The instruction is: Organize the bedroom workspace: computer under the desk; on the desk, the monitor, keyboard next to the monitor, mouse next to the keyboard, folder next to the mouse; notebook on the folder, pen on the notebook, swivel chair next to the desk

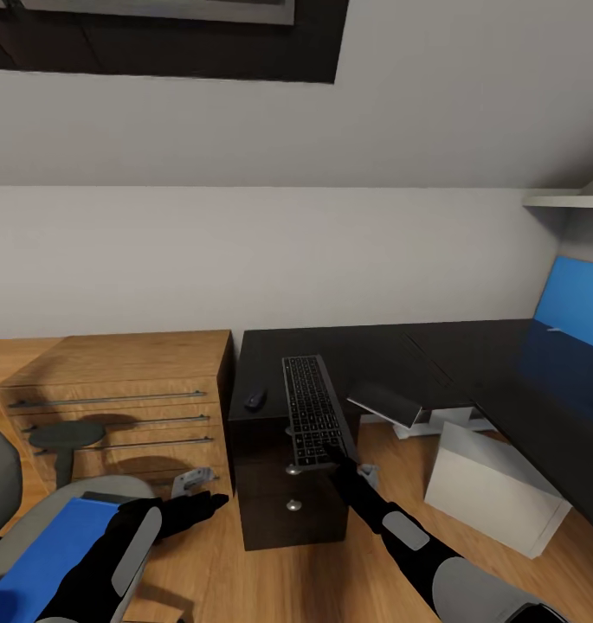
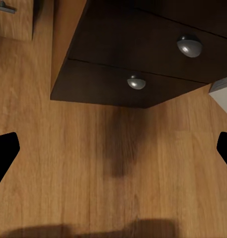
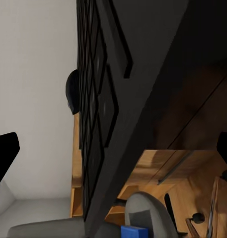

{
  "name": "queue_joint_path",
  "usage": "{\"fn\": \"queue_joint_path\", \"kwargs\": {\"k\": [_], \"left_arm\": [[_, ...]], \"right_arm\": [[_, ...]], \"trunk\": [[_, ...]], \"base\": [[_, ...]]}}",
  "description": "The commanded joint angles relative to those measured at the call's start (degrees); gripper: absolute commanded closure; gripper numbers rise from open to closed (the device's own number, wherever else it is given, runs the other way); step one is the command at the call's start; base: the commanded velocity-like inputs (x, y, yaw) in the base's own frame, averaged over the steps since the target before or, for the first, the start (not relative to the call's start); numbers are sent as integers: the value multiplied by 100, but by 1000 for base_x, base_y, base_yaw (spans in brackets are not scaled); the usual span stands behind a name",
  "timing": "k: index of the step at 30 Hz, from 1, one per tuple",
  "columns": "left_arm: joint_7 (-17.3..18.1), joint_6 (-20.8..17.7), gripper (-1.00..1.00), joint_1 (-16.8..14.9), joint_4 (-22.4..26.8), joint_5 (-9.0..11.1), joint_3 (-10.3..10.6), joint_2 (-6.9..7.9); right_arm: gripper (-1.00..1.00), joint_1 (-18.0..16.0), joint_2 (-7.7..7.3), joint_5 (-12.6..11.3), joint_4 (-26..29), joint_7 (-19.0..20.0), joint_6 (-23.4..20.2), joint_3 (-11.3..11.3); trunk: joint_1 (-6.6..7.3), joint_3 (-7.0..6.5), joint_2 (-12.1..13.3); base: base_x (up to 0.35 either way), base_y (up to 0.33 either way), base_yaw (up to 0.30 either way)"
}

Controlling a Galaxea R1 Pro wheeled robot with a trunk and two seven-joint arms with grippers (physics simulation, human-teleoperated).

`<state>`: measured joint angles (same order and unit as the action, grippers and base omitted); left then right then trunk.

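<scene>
A black keyboard (image 1: 312,407) lies lengthwise on the black desk (image 1: 435,346), its near end jutting out well past the desk's front edge. A black mouse (image 1: 255,399) sits just left of it. My right gripper (image 1: 335,452) is open at the keyboard's near end; its wrist view looks along the keyboard (image 3: 96,114) to the mouse (image 3: 72,91). My left gripper (image 1: 201,504) is open, low over the floor in front of the desk's drawers (image 2: 138,74). A blue folder (image 1: 45,554) lies on the grey swivel chair (image 1: 6,484) at the lower left.
A wooden drawer chest (image 1: 114,389) stands left of the desk. On the floor under the desk's right wing is a white box (image 1: 495,489), likely the computer. A blue panel (image 1: 573,303) stands at the far right. A grey flat slab (image 1: 384,402) tilts beside the keyboard.
</scene>
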<state>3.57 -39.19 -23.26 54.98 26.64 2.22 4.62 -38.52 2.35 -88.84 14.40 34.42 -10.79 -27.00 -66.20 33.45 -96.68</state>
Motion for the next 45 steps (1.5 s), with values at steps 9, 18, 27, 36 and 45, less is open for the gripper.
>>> {"fn": "queue_joint_path", "kwargs": {"k": [9,18,27,36,45], "left_arm": [[12,-18,-100,-3,-4,-12,7,4],[12,-18,-100,-3,-5,-19,15,4],[12,-18,-100,-3,-5,-19,16,4],[12,-18,-100,-3,-5,-20,24,-2],[12,-18,-100,-3,-5,-28,25,-12]], "right_arm": [[-100,-6,3,-55,-8,21,-28,-24],[-100,-7,3,-54,-8,13,-28,-24],[100,-6,7,-54,-7,4,-20,-27],[100,-6,7,-54,23,38,-19,-24],[100,-6,-15,-54,200,128,-19,-16]], "trunk": [[1,6,-3],[1,6,-3],[1,6,-3],[154,-120,278],[352,-281,639]], "base": [[0,63,0],[0,8,0],[0,0,0],[0,0,0],[0,0,0]]}}
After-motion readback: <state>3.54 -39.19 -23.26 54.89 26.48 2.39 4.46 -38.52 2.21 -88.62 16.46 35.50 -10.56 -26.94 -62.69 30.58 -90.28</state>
